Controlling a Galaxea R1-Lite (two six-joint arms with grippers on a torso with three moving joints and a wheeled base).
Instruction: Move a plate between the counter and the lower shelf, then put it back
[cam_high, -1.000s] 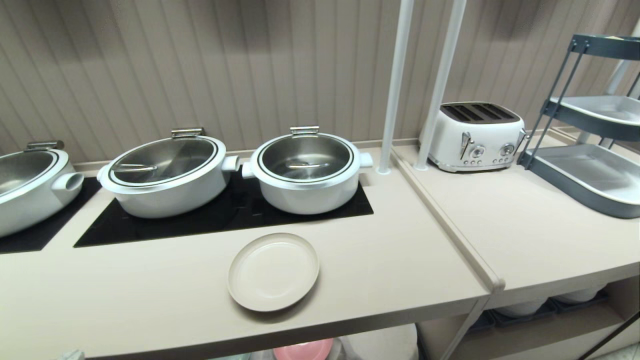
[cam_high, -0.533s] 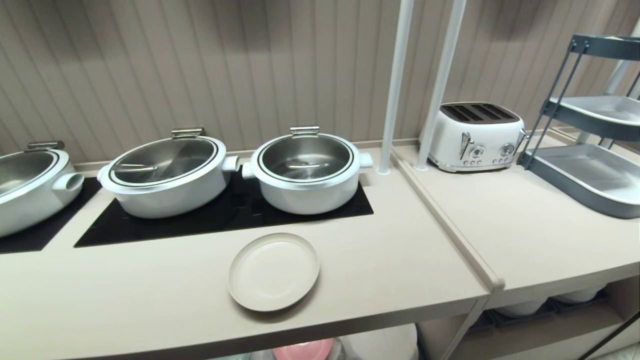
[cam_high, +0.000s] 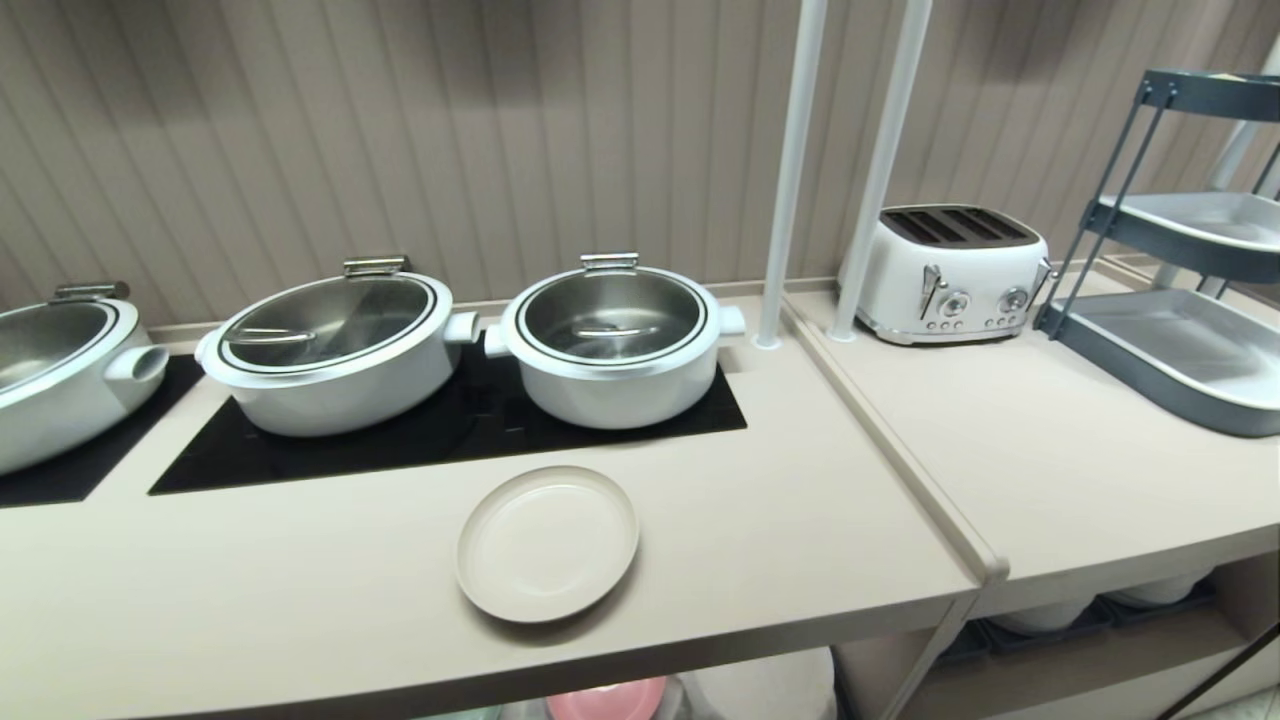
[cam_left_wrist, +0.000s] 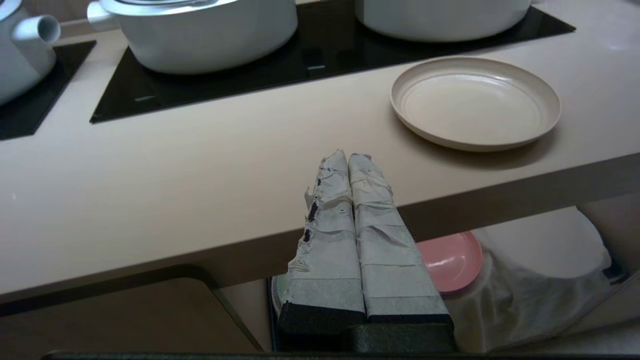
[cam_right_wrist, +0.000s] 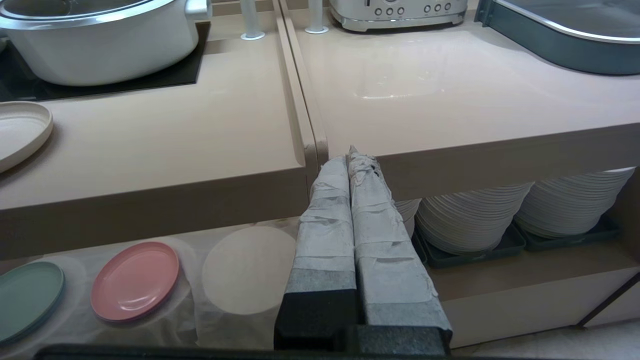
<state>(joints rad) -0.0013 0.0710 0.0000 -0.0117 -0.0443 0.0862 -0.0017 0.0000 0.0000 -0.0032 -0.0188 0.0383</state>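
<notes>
Plate (cam_high: 547, 543) lies flat on the worktop (cam_high: 780, 520), just in front of the hob panel (cam_high: 450, 430). Left gripper (cam_left_wrist: 350, 162) and right gripper (cam_right_wrist: 352, 160) hang below the worktop edge, fingers pressed together, empty. Judged: put-back step complete; nothing further needed.

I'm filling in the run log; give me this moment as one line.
plate: on counter, untouched | left gripper: shut, empty, at counter edge | right gripper: shut, empty, parked | lower shelf: pink plate
</notes>
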